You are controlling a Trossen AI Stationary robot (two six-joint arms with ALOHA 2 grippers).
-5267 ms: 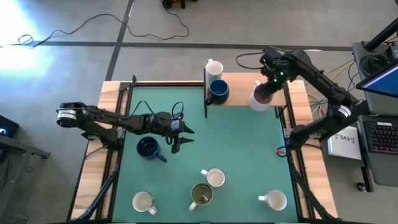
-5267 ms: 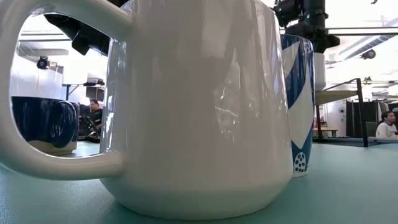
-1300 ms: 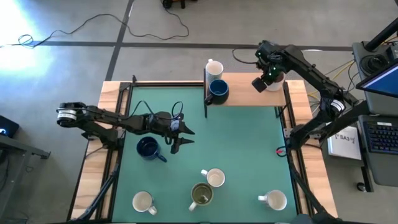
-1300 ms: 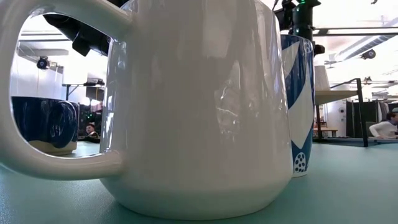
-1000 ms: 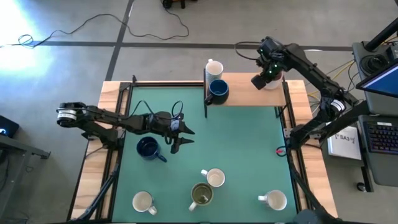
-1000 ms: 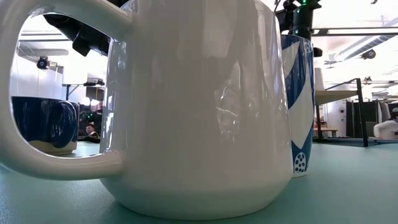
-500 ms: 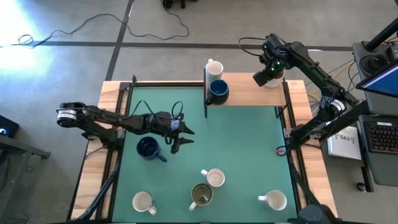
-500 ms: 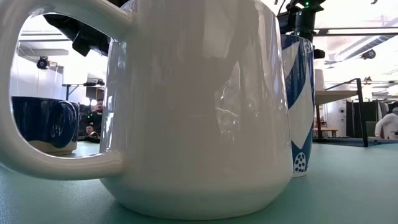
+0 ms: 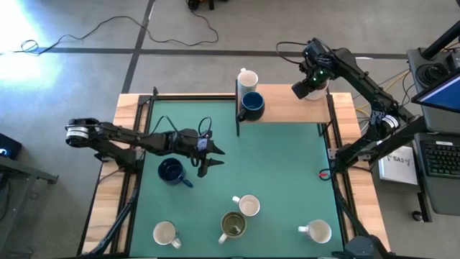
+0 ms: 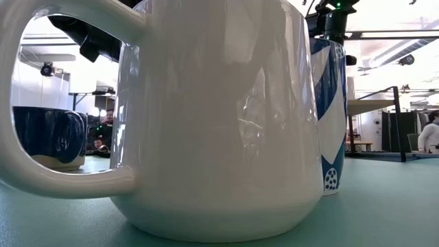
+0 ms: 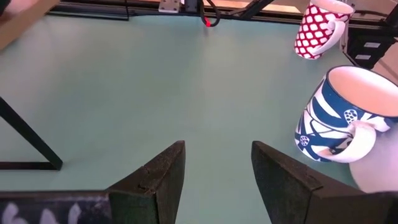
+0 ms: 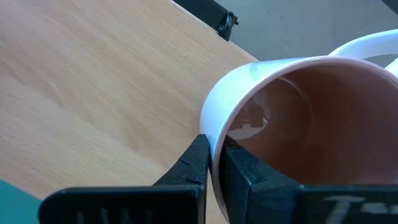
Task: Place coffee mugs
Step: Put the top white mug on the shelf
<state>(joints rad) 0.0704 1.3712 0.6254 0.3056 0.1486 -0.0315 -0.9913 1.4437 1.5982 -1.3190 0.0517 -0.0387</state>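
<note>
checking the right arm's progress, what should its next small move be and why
Probably open now to release the mug, already down on the wooden shelf. The right claw is shut on the mug's rim, over the shelf's far right end, and the mug looks settled. The left claw waits open over the green mat.

Mat centre (image 9: pixel 280 162) free; mugs (image 9: pixel 237 219) crowd near edge; navy mug (image 9: pixel 171 171) beside left claw (image 9: pixel 207 160).
</note>
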